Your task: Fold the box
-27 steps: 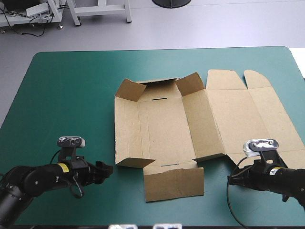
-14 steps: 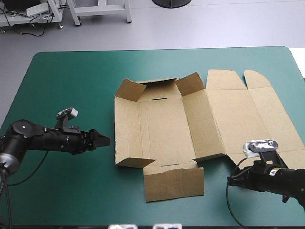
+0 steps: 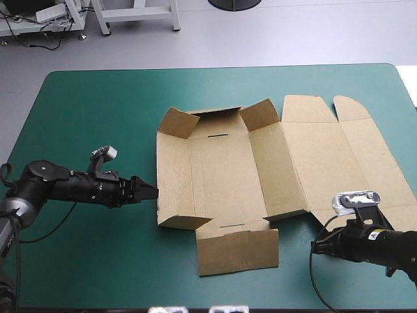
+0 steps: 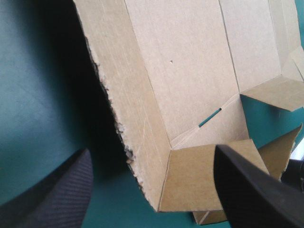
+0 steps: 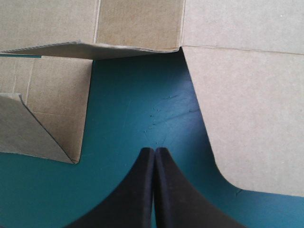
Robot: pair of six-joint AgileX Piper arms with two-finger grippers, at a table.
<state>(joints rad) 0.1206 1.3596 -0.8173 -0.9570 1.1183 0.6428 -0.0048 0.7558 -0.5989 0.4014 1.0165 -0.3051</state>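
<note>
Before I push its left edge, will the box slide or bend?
The box lies loose on the teal-green cover, so it probably slides. Its corner flaps stand at creases, so the left panel likely hinges up.

Black jointed arms [image 3: 58,186], the right with a yellow label [image 3: 374,237]; ribbed, fin-shaped black jaws.

A lab, by the teal-green table [image 3: 98,98], grey floor [image 3: 293,32] and cabled power strip [image 3: 51,13].

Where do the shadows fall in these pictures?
Left wrist view: a dark shadow lies on the teal-green cover along the box's ragged edge. Right wrist view: a fainter one beside the box's edge. High view: even lighting, and the shadows are soft.
</note>
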